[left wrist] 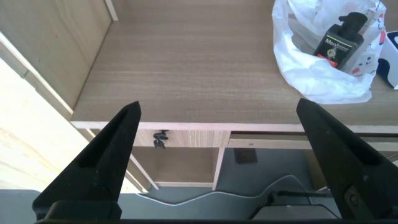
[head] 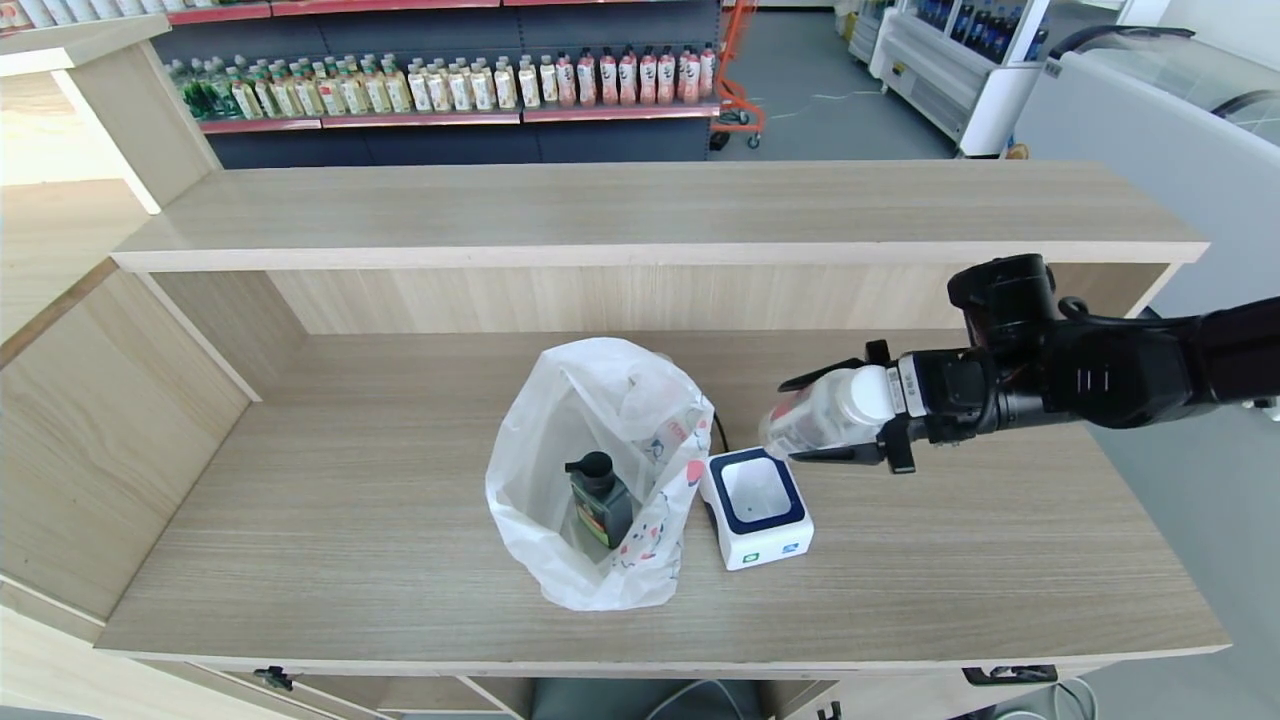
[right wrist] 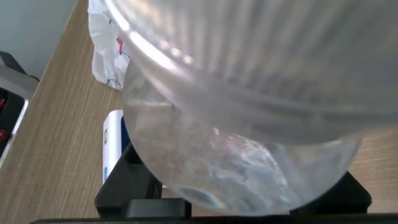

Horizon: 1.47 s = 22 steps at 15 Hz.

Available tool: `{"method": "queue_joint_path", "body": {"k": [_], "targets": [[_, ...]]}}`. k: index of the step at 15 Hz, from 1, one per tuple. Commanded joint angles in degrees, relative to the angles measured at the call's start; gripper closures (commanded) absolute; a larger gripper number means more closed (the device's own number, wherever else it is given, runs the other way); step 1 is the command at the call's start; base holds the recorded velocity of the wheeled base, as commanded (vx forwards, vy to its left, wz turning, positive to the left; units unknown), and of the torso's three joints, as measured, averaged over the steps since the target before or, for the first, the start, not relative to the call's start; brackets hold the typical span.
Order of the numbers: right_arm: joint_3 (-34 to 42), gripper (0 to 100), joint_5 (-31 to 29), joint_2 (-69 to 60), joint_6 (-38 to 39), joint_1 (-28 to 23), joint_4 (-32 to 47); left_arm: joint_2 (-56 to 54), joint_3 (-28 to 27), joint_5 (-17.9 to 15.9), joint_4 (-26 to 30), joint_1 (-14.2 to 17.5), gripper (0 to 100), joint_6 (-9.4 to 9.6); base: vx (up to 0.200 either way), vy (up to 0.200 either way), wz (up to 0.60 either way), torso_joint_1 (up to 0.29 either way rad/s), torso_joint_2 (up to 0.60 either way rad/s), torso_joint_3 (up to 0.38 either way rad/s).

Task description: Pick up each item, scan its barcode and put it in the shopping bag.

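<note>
I see the wood counter (head: 350, 520) with a low back panel, a raised shelf on top of it, and a side wall (head: 110, 430) on my left. The white bag (head: 540, 470) stands open in the middle, with a dark bottle (head: 600, 500) inside it. The scanner (head: 757, 505) sits just beside the bag, on its right. My right claw (head: 797, 420) is clenched on a clear bottle (head: 825, 410), which it holds on its side, up in the air, above and a bit right of the scanner. My left claw (left wrist: 219, 124) is spread wide and holds nothing. It hangs by the counter's front edge.

What could go wrong? I think the bottle is round and smooth, so it may slip or turn in the claw if I tip it. If I come down too low, it could bump the scanner and push it into the bag. The bag is soft, so a knock on its rim could fold it shut or tip it.

There is lots of bare counter on the right and in front. The bag and scanner touch, so there is no gap between them to go through.
</note>
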Motion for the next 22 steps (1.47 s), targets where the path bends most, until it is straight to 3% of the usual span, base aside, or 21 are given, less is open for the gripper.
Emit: {"method": "queue_joint_path", "body": {"k": [1,13,18,22], "targets": [[0.0,100,1.7,2.3,-4.2,-0.1,0.3,0.1,-0.1,0.0,0.0,0.0,0,0.02,0.000,0.000,0.00,0.000,0.00,0.000],[-0.7,100,2.4,5.8,-21.7,-1.3,1.7,0.1,-0.1,0.0,0.0,0.0,0,0.02,0.000,0.000,0.00,0.000,0.00,0.000],[-7.8,100,4.8,8.0,-32.4,-0.9,16.4,0.1,0.0,0.0,0.0,0.0,0,0.02,0.000,0.000,0.00,0.000,0.00,0.000],[-10.3,100,5.7,9.5,-33.3,-0.7,16.8,0.1,0.0,0.0,0.0,0.0,0,0.02,0.000,0.000,0.00,0.000,0.00,0.000]]}}
